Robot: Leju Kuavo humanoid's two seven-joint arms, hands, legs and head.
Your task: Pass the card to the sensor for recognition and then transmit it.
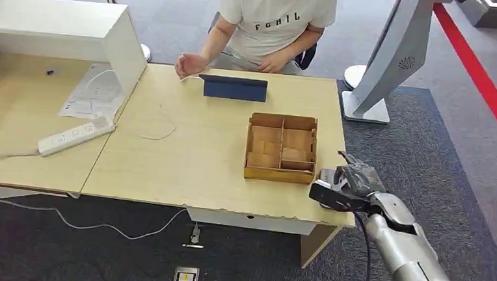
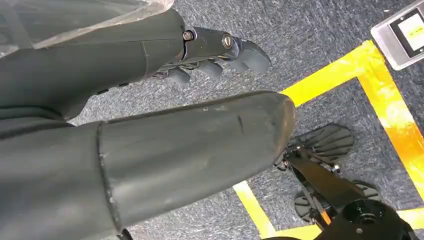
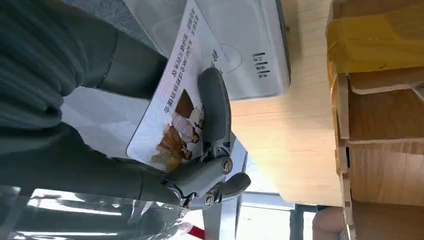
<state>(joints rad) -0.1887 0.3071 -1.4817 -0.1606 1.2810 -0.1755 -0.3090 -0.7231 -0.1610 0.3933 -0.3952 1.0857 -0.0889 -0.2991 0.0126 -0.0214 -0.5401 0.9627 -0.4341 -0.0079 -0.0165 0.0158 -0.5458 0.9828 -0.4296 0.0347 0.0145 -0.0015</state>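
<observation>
The right hand [image 3: 210, 150] pinches the printed card [image 3: 175, 107] flat over the grey card reader [image 3: 250, 40] at the desk [image 1: 193, 156] corner, so recognition looks underway, with the handover to the seated person [image 1: 272, 25] still left.

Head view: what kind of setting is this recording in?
Probably an office or reception-style demo area: a person seated behind a light wood desk, grey carpet underfoot, and a white kiosk stand beside the desk.
</observation>
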